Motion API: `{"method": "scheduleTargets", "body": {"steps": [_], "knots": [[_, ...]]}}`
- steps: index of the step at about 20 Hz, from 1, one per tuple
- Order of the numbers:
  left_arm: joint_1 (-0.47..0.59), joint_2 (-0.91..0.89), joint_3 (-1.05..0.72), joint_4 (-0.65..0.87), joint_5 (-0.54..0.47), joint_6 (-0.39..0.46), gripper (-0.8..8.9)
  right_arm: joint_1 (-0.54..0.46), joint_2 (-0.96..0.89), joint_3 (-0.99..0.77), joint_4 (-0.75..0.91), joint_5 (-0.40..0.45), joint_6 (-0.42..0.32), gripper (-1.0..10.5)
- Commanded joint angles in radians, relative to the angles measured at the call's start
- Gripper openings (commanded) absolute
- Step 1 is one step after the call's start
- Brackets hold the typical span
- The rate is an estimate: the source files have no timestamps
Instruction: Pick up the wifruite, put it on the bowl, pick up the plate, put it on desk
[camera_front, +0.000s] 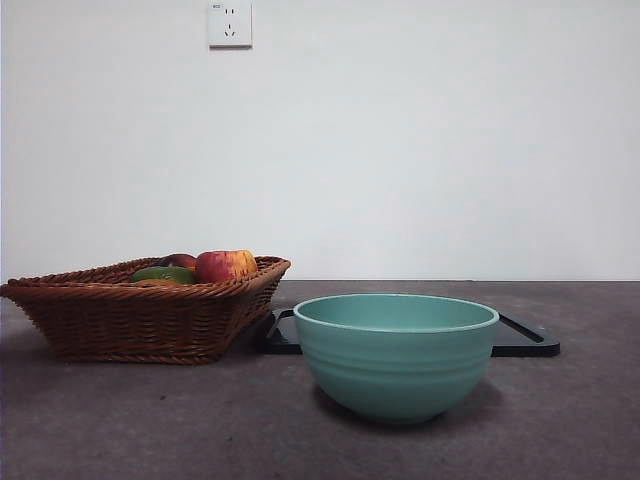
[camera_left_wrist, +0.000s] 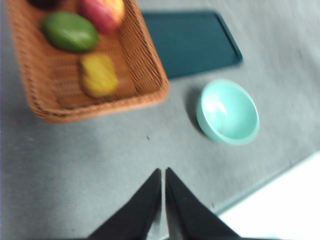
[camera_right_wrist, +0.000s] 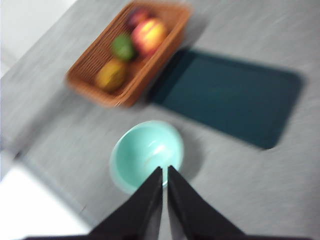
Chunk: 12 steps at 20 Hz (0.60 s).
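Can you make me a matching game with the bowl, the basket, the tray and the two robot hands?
Things:
1. round mint-teal bowl
2. brown wicker basket
3. flat dark rectangular tray
4. left hand and right hand

Matches:
A. holds an apple and other fruit
B. shut, holding nothing
C. empty inside, standing on the grey tabletop
D. lies flat behind the bowl

Pairs: 1-C, 2-A, 3-D, 4-B

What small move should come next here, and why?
Probably lower the left gripper, jaws shut now, toward the basket and open it: the brownish-yellow fruit lies there, the bowl looks empty, and the right gripper hangs on the near side of the bowl.
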Motion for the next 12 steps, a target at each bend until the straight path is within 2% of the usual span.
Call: {"method": "scheduleTargets", "body": {"steps": [1, 5, 8, 9, 10, 12], "knots": [[-0.023, 0.004, 0.024, 0.005, 0.004, 0.037, 0.11, 0.050, 0.013, 0.018, -0.010, -0.007, -0.038, 0.1], [-0.034, 0.004, 0.024, 0.006, 0.004, 0.036, 0.11, 0.110, 0.013, 0.018, -0.026, -0.006, -0.040, 0.1], [-0.034, 0.004, 0.024, 0.008, 0.004, 0.035, 0.14, 0.113, 0.013, 0.018, -0.027, -0.006, -0.039, 0.1], [-0.034, 0.004, 0.024, 0.008, 0.003, 0.026, 0.41, 0.113, 0.013, 0.018, -0.027, -0.006, -0.038, 0.1], [-0.034, 0.004, 0.024, 0.008, 0.003, 0.018, 0.99, 0.113, 0.013, 0.018, -0.027, -0.006, -0.035, 0.8], [-0.034, 0.004, 0.024, 0.009, 0.004, -0.008, 3.22, 0.113, 0.013, 0.018, -0.032, -0.006, -0.028, 3.3]]}}
